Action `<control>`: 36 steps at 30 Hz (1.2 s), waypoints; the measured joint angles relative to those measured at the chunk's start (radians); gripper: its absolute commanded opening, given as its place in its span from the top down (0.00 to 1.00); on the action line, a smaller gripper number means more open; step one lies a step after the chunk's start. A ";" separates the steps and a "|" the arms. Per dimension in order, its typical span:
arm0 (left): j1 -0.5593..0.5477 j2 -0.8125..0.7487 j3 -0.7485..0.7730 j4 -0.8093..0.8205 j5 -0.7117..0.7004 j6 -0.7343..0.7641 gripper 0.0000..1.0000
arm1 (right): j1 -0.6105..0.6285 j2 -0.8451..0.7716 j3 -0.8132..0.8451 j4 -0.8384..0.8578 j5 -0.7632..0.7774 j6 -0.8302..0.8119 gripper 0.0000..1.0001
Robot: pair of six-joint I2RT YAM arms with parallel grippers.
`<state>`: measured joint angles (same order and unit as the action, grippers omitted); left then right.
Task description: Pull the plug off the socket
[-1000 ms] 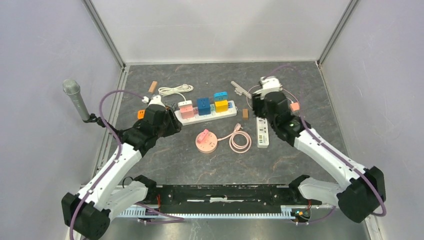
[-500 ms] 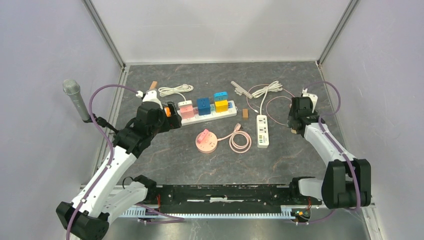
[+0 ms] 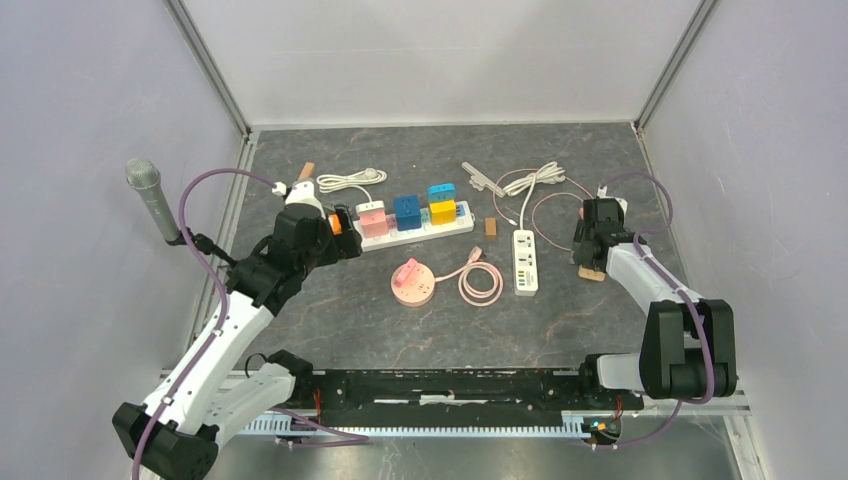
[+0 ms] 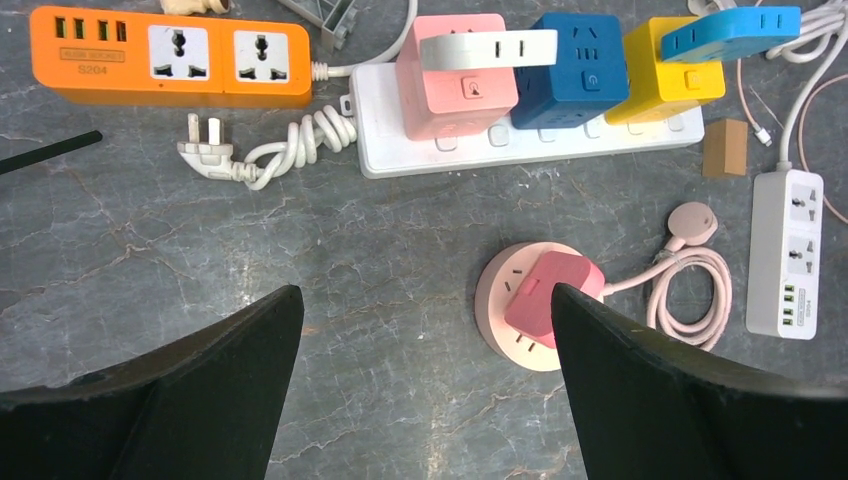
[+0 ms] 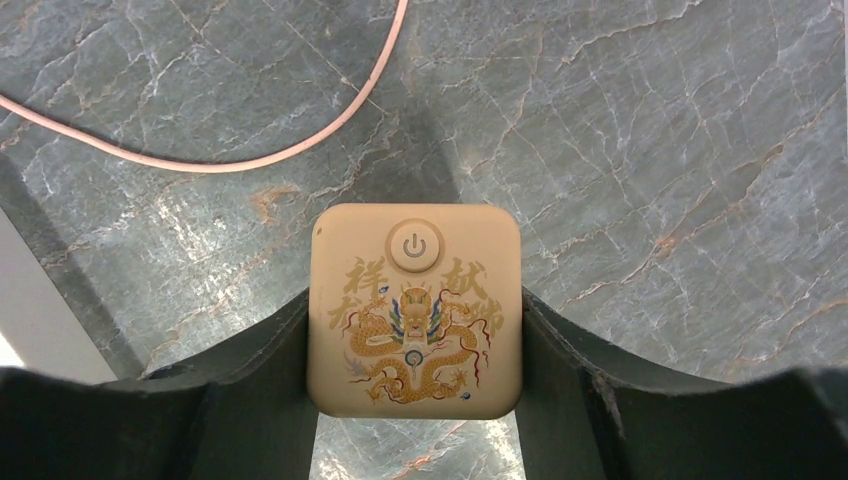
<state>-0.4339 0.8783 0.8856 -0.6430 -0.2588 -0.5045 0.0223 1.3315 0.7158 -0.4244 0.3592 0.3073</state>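
Right tool (image 5: 412, 335) has carried beige plug (image 5: 414, 300) rightward

1. Your beige cube plug (image 5: 414, 300), printed with a gold dragon and a round power button, sits clamped between the right gripper's (image 5: 414, 335) fingers at the table's right side.
2. Your white socket strip (image 4: 520, 152) lies flat, with a pink cube (image 4: 455, 95), a blue cube (image 4: 585, 75) and a yellow cube (image 4: 660, 85) plugged in a row.

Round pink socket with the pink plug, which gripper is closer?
Left. The left gripper hangs open up-left of the round pink socket; the right gripper, clamping a beige dragon-printed cube, is far right, beyond the white power strip.
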 measured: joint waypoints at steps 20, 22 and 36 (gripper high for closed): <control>0.000 0.089 -0.022 0.124 0.325 0.044 0.00 | 0.006 -0.065 0.013 0.027 -0.242 -0.111 0.04; -0.005 0.116 -0.028 0.146 0.370 0.046 0.00 | 0.016 -0.095 0.029 0.037 -0.278 -0.111 0.05; -0.209 0.384 -0.027 0.219 0.361 0.051 0.36 | 0.478 -0.092 -0.012 0.399 -0.717 0.088 0.35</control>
<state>-0.6434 1.2621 0.8585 -0.4244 0.1020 -0.4534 0.5007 1.2396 0.7040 -0.0254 -0.3576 0.3954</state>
